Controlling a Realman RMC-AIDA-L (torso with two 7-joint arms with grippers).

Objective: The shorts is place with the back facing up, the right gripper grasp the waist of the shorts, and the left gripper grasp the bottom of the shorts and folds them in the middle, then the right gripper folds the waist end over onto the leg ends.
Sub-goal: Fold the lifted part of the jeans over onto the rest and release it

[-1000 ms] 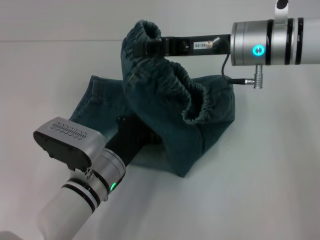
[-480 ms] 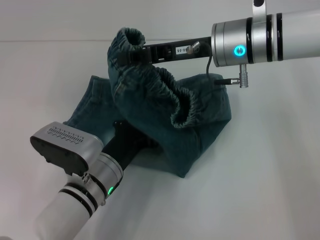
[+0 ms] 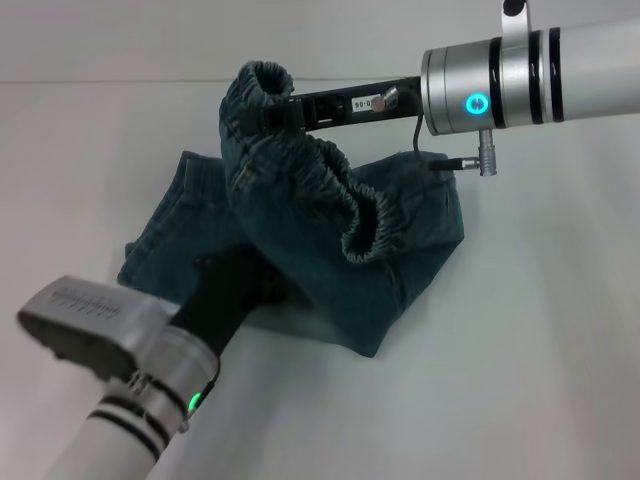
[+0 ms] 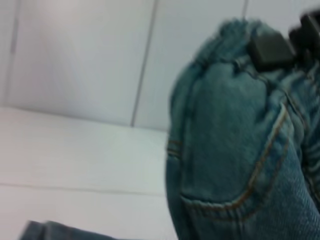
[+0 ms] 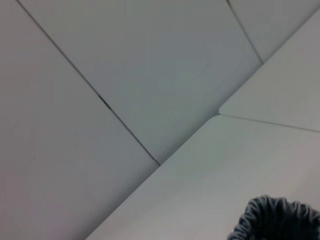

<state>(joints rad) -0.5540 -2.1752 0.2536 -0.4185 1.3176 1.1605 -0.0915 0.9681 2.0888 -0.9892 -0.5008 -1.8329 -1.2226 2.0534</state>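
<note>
The blue-green denim shorts (image 3: 400,270) lie folded on the white table (image 3: 520,350). My right gripper (image 3: 252,112) reaches in from the right, shut on the ruffled waist (image 3: 355,215) and holding it lifted above the rest of the fabric. The leg ends (image 3: 160,235) lie flat at the left. My left gripper (image 3: 228,275) sits low over the near left part of the shorts, its black body against the denim. The left wrist view shows the raised shorts (image 4: 225,150) with a stitched pocket. A bit of the waist (image 5: 275,217) shows in the right wrist view.
The white table surrounds the shorts on all sides. A pale panelled wall (image 5: 125,75) stands behind the table's far edge.
The right gripper carried the lifted waist leftward, then held still. The left arm has pulled back toward the near left, its gripper still under the raised fabric.
</note>
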